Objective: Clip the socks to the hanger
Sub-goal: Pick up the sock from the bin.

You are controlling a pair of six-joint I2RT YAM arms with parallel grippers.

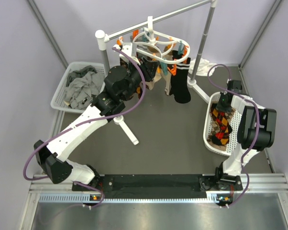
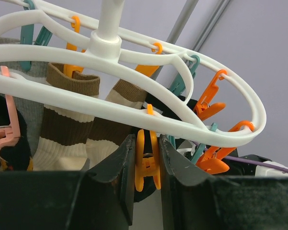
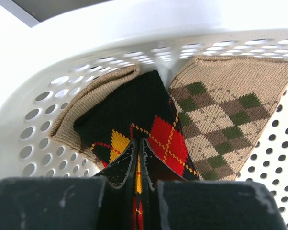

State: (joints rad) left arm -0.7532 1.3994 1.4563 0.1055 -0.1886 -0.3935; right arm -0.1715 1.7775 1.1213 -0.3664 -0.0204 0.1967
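Your right gripper (image 3: 138, 143) has its jaws clenched empty just over the black argyle sock (image 3: 149, 120) in the basket (image 3: 86, 38); grip gently so only one sock comes. Your left gripper (image 2: 147, 142) has its jaws squeezing an orange clip (image 2: 147, 167) on the hanger (image 2: 134, 112).

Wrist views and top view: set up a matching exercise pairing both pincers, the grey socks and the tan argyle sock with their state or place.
1. left pincer
2. right pincer
3. grey socks
4. tan argyle sock

A. in the left basket
B. shut empty just over the black argyle sock
C. lying loose in the right basket
D. shut on an orange clip

Pairs: 1-D, 2-B, 3-A, 4-C
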